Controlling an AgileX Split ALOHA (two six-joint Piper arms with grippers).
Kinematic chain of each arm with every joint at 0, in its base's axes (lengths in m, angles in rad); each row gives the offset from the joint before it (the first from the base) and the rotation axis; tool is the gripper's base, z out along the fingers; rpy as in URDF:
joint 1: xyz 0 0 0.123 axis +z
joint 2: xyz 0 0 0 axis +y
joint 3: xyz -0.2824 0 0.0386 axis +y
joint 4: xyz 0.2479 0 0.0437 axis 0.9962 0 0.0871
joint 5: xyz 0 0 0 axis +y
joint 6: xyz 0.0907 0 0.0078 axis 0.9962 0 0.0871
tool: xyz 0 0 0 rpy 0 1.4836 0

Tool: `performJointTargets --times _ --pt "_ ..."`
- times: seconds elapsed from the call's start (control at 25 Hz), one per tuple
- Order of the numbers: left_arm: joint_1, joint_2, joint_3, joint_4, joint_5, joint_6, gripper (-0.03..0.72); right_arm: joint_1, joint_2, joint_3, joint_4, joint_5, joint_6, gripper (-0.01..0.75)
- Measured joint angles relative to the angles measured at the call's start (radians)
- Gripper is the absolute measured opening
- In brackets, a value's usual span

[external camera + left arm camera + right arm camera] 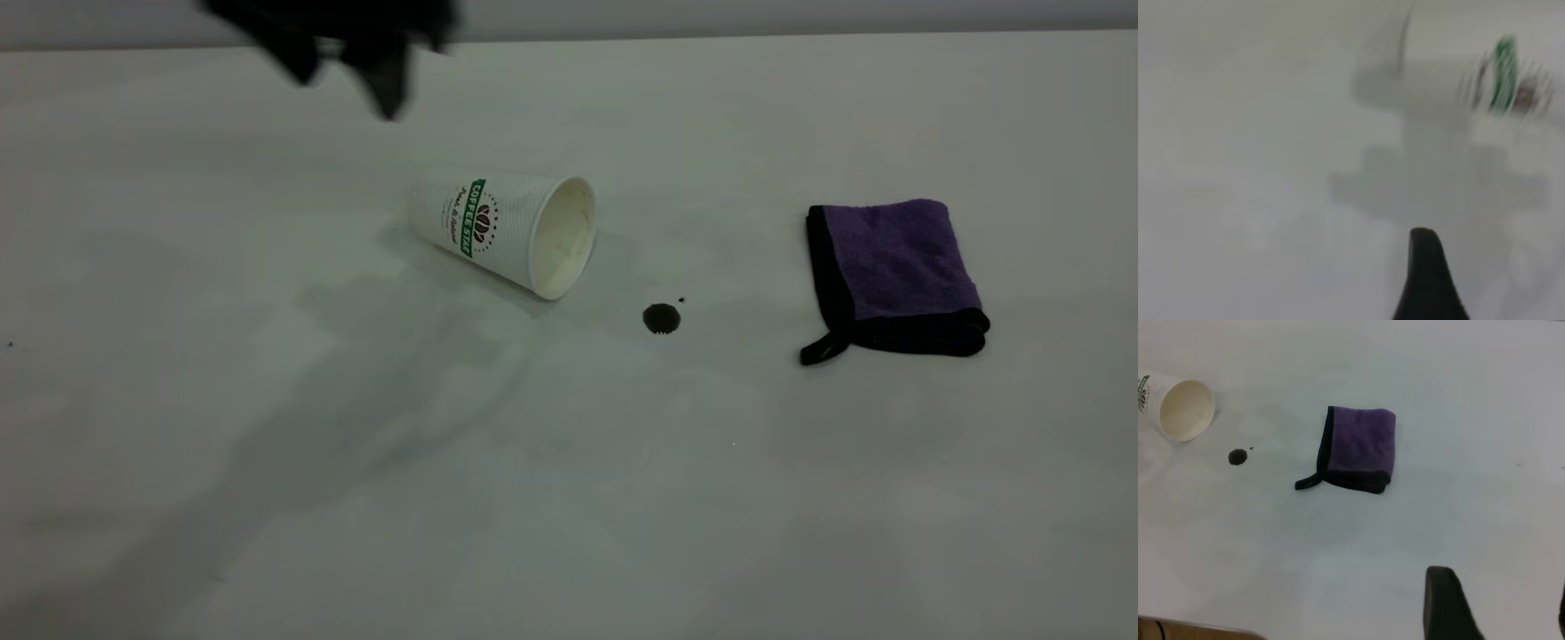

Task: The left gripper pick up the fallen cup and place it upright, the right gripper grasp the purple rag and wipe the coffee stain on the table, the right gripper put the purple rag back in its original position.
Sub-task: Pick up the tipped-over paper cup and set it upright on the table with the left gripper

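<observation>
The cup lies on its side on the table, its cream mouth facing right; it shows blurred in the left wrist view. The left gripper hangs above the table behind and left of the cup, apart from it, open and empty; one finger shows in its wrist view. The coffee stain sits just right of the cup's mouth. The purple rag lies folded at the right. The right gripper is out of the exterior view, open, high above the table near the rag.
A tiny dark speck lies beside the stain. The table's far edge meets a grey wall. A brown edge shows in a corner of the right wrist view. The cup and stain also show there.
</observation>
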Motion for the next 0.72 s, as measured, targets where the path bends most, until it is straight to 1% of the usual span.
performJointTargets --times 0.12,0.2,0.4,0.52,0.72 --pt "-0.073 0.108 -0.105 0.076 0.011 -0.079 0.577 0.0 0.0 0.0 0.0 0.0 0.0 0.44" --pt "-0.11 0.158 -0.168 0.111 0.015 -0.128 0.577 0.0 0.0 0.0 0.0 0.0 0.0 0.44" --pt "-0.183 0.283 -0.285 0.184 0.018 -0.222 0.577 0.0 0.0 0.0 0.0 0.0 0.0 0.44" --pt "-0.213 0.347 -0.343 0.246 0.047 -0.283 0.577 0.0 0.0 0.0 0.0 0.0 0.0 0.44" --pt "-0.223 0.407 -0.385 0.328 0.102 -0.379 0.577 0.0 0.0 0.0 0.0 0.0 0.0 0.44"
